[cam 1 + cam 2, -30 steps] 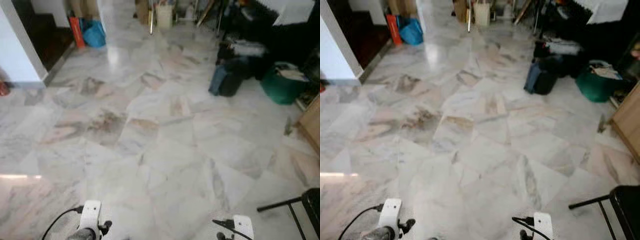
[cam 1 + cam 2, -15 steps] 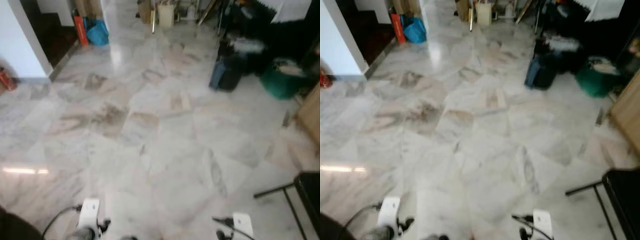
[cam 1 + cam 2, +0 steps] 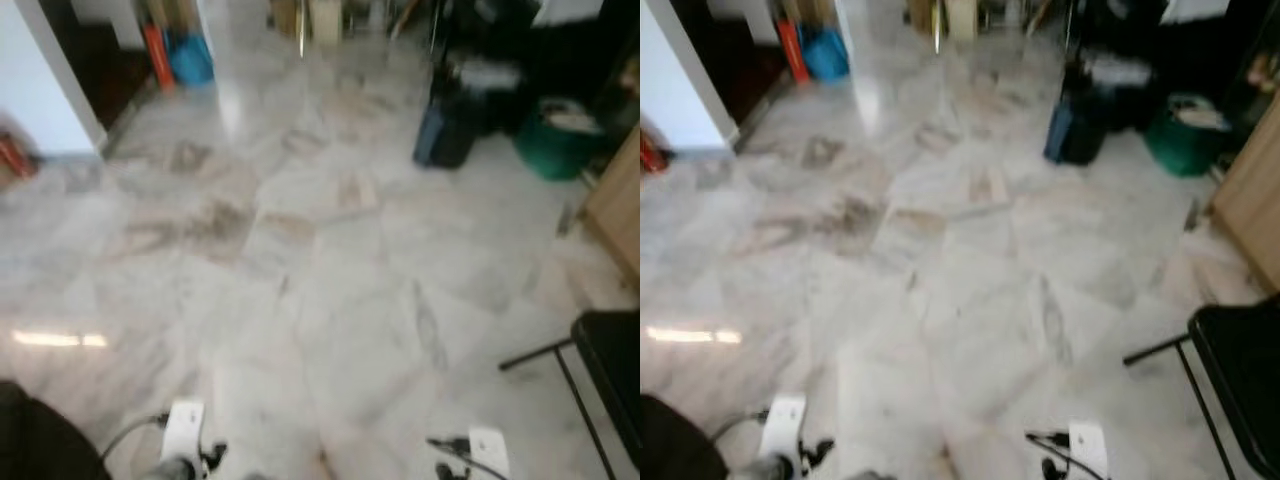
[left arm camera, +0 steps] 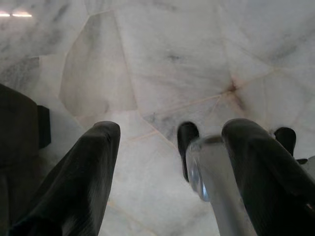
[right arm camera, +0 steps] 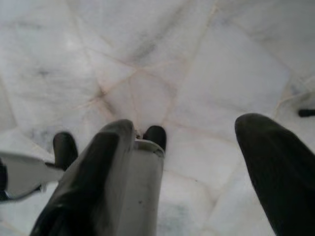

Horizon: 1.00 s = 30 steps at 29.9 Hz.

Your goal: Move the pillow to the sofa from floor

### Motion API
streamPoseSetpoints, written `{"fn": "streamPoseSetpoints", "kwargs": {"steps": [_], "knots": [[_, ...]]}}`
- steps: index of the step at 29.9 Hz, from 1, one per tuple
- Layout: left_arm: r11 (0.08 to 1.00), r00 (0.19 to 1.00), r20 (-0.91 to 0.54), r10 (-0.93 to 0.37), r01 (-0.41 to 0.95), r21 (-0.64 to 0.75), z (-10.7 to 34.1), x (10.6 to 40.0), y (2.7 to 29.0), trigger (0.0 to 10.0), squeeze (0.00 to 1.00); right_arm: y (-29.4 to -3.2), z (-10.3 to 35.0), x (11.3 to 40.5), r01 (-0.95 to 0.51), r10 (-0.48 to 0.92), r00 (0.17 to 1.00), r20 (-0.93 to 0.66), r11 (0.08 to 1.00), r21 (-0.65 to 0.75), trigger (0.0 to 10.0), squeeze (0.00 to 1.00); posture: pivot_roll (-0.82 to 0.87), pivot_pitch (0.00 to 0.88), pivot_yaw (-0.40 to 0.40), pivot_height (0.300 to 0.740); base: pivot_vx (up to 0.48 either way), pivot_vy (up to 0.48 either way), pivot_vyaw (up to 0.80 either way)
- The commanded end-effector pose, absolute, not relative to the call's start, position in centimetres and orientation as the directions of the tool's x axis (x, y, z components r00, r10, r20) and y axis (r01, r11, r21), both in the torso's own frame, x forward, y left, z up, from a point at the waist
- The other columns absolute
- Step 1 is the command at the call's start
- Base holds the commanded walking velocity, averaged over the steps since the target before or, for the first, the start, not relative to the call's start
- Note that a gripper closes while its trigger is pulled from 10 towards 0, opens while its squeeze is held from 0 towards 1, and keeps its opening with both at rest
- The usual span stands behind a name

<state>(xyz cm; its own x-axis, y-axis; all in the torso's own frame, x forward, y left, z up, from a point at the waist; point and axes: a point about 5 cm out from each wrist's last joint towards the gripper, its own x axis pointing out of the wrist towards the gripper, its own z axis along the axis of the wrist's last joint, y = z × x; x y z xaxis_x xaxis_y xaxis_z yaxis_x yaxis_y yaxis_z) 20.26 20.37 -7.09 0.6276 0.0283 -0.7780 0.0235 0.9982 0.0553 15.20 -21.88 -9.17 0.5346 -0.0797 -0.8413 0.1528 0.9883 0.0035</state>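
Observation:
My left gripper (image 4: 167, 162) hangs open over the pale marble floor (image 3: 320, 260), with nothing between its black fingers (image 4: 78, 182). My right gripper (image 5: 184, 157) is open too, above the same bare floor, its fingers (image 5: 275, 172) wide apart. Both wrists sit at the lower edge of the eye views, the left arm (image 3: 183, 432) and the right arm (image 3: 487, 447). A dark shape (image 3: 35, 445) lies at the bottom left, close to my left arm; it also edges the left wrist view as a dark mass (image 4: 19, 147). I cannot tell what it is.
A black chair (image 3: 610, 365) stands at the right, with a wooden cabinet (image 3: 618, 205) behind it. Farther back are a green basin (image 3: 555, 145), a dark blue bag (image 3: 440, 135) and a blue bag (image 3: 190, 60). A white wall corner (image 3: 40, 90) is at the left.
The whole picture has shifted and blurred, so the camera has moved. A dark shape has come into the bottom left corner and the chair shows larger. Both arms hang as before.

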Motion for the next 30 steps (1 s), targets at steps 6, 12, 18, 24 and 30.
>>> {"fn": "streamPoseSetpoints", "kwargs": {"steps": [6, 12, 18, 24, 30], "knots": [[0.998, 0.611, -0.79, 0.047, 0.009, 0.065, -7.23, 19.83, 21.06, 10.0, 0.0, -21.3, -9.45, 14.79, 0.13, -0.058, 0.519, -0.853, 0.991, 0.012, 10.0, 0.0, 0.07, 0.051, 0.007, 0.74, -0.252, 0.0, 0.0], [0.998, 0.611, -0.79, 0.044, 0.01, 0.063, -7.23, 19.84, 21.03, 10.0, 0.0, -21.33, -9.42, 14.84, 0.12, -0.059, 0.521, -0.851, 0.993, 0.005, 10.0, 0.0, 0.07, 0.052, 0.006, 0.74, -0.251, 0.0, 0.0], [0.998, 0.612, -0.79, 0.044, 0.01, 0.063, -7.22, 19.85, 21.03, 10.0, 0.0, -21.3, -9.42, 14.84, 0.142, -0.061, 0.526, -0.848, 0.99, 0.017, 10.0, 0.0, 0.07, 0.054, 0.006, 0.74, -0.249, 0.0, 0.0], [0.998, 0.612, -0.79, 0.044, 0.011, 0.063, -7.22, 19.86, 21.03, 10.0, 0.0, -21.27, -9.41, 14.86, 0.158, -0.06, 0.533, -0.844, 0.987, 0.029, 10.0, 0.0, 0.07, 0.054, 0.007, 0.74, -0.252, 0.0, 0.0], [0.998, 0.612, -0.79, 0.041, 0.011, 0.06, -7.23, 19.85, 20.99, 10.0, 0.0, -21.28, -9.38, 14.87, 0.158, -0.057, 0.538, -0.841, 0.987, 0.035, 10.0, 0.0, 0.07, 0.054, 0.005, 0.74, -0.252, 0.0, 0.0]]}}
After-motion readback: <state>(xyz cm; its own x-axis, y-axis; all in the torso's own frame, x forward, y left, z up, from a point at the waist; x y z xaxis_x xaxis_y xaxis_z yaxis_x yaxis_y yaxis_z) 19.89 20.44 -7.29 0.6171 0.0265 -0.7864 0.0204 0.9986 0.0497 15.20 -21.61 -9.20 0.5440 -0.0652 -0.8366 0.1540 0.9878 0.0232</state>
